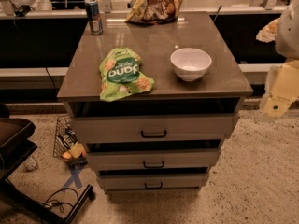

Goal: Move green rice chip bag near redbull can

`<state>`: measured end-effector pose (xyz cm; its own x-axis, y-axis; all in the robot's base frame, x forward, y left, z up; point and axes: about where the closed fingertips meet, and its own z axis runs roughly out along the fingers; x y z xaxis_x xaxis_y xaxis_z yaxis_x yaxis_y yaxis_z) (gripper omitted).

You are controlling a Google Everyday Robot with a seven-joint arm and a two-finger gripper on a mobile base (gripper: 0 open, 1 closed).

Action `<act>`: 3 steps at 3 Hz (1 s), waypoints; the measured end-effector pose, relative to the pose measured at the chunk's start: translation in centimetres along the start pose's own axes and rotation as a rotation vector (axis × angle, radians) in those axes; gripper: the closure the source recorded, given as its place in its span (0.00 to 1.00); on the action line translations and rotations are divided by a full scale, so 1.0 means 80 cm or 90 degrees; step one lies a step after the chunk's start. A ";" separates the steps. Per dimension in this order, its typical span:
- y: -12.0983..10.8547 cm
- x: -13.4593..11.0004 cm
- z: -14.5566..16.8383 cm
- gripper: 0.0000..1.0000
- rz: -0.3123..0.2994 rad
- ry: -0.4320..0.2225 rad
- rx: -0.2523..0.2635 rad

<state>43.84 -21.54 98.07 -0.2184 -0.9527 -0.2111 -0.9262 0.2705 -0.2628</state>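
Note:
The green rice chip bag (pixel 122 73) lies flat near the front left edge of the brown cabinet top (pixel 159 41), with its dark green oval logo facing up. The redbull can (pixel 94 16) stands upright at the back left corner, well behind the bag. My gripper (pixel 276 101) hangs at the far right of the view, off the right side of the cabinet and above its top. It is far from both the bag and the can and holds nothing that I can see.
A white bowl (pixel 190 63) sits on the right half of the top. A brown-and-yellow snack bag (pixel 155 6) lies at the back edge. The cabinet has three drawers (pixel 153 129). A wire basket (pixel 69 141) and a dark cart (pixel 18 148) stand on the floor at left.

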 end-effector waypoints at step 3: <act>-0.044 -0.050 -0.022 0.00 0.047 -0.040 0.054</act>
<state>47.47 -18.93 101.48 -0.2629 -0.9200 -0.2907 -0.8786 0.3528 -0.3220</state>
